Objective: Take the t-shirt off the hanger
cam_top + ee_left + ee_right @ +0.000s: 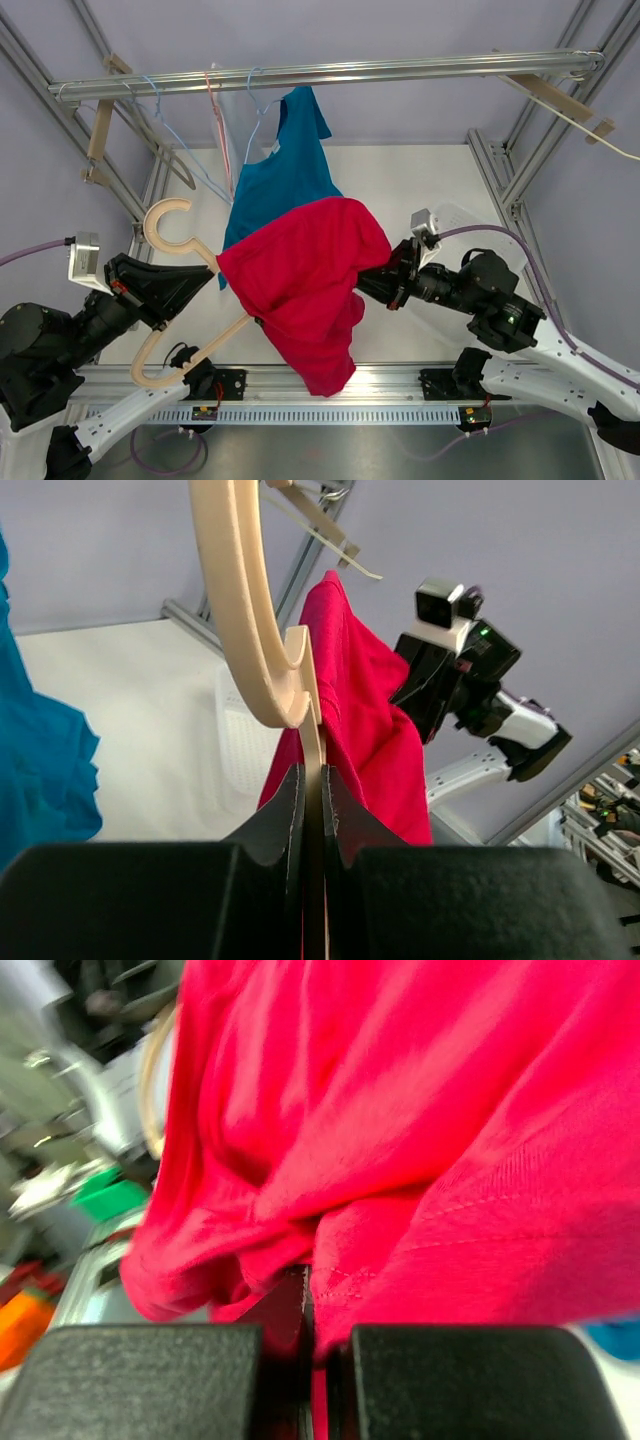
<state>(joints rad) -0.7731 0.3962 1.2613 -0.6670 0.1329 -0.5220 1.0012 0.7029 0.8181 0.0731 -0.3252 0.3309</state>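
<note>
Right fingers [450,1380] clamp the red t-shirt [450,1110], left fingers [272,820] clamp the hanger [240,600]. Pull gently sideways; hold the hanger firm.

This is a robotics lab test cell. A frame of bare aluminium extrusion [488,175] boxes in a white worktop [420,180], with plain grey panels [350,30] behind. A left arm [60,340] and a right arm [500,300] are bolted to a metal base rail [390,380] beside a slotted cable duct [300,413], trailing purple cables [30,252]. A metal bar [330,73] across the frame serves as a clothes rail.
</note>
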